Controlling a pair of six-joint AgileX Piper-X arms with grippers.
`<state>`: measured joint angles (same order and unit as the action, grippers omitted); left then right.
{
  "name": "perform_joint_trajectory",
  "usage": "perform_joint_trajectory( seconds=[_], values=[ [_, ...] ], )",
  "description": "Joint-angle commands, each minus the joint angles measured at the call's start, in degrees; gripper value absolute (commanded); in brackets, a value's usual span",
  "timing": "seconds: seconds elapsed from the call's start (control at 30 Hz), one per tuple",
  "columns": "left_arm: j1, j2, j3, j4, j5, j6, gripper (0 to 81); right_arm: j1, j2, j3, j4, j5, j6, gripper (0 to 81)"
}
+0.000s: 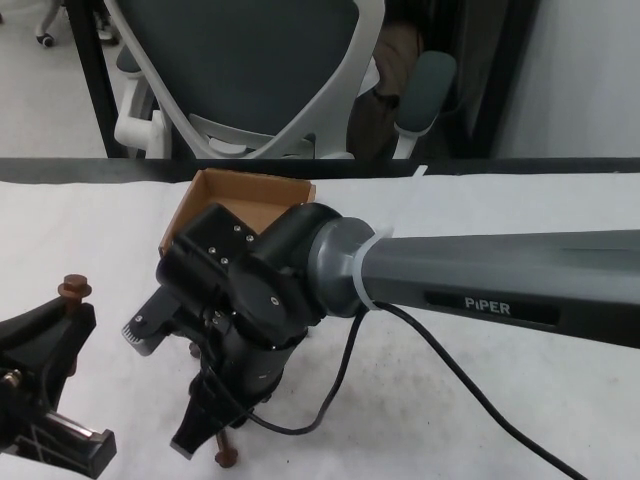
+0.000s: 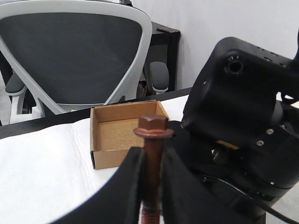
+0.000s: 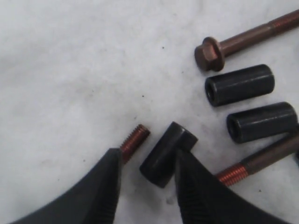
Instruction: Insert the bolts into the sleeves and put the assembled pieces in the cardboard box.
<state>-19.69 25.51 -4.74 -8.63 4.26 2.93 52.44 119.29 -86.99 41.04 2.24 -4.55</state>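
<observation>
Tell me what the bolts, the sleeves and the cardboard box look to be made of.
Bolts: metal, seemingly with a copper- or bronze-coloured plating. They show cut threads, a flanged hex head and a dull sheen.
Sleeves: probably steel with a matte black finish, though hard plastic cannot be excluded.
Cardboard box: plain brown card, apparently corrugated, uncoated, with raw cut edges.

The box [image 1: 255, 182], shallow brown cardboard, sits open-topped on the white surface. Left of it and nearer the camera, a copper bolt [image 2: 152, 128] stands upright, hex head up, clamped in the left gripper's [image 2: 152, 156] jaws. On the box's near side lie a black sleeve [image 3: 166, 154] between the right gripper's [image 3: 147, 156] spread jaws, a second sleeve [image 3: 239, 85], a third sleeve [image 3: 261, 122], a flanged bolt [image 3: 243, 39], a part-hidden bolt [image 3: 266, 156] and a threaded tip [image 3: 135, 141].
</observation>
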Motion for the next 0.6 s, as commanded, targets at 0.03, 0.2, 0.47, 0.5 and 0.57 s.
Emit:
perform_joint_trajectory(
  seconds=[0.03, 0.2, 0.47, 0.5, 0.57],
  values=[
    [-0.24, -0.42, -0.07, -0.60, -0.10, -0.07, 0.8, -0.18, -0.17, -0.55, -0.54, 0.00, 2.11, 37.2],
    [-0.24, -0.42, -0.07, -0.60, -0.10, -0.34, 0.8, -0.67, 0.05, -0.55, -0.54, 0.00, 4.55, 37.2],
    [-0.24, -0.42, -0.07, -0.60, 0.11, -0.33, 0.8, -0.78, 4.67, -0.55, -0.54, 0.00, 5.90, 37.2],
    [-0.24, -0.42, -0.07, -0.60, 0.11, -0.33, 0.8, -0.78, 5.11, -0.55, -0.54, 0.00, 5.88, 37.2],
    [-0.24, -0.42, -0.07, -0.60, 0.11, -0.33, 0.8, -0.78, 5.84, -0.55, -0.72, 0.00, 5.88, 37.2]
  ],
)
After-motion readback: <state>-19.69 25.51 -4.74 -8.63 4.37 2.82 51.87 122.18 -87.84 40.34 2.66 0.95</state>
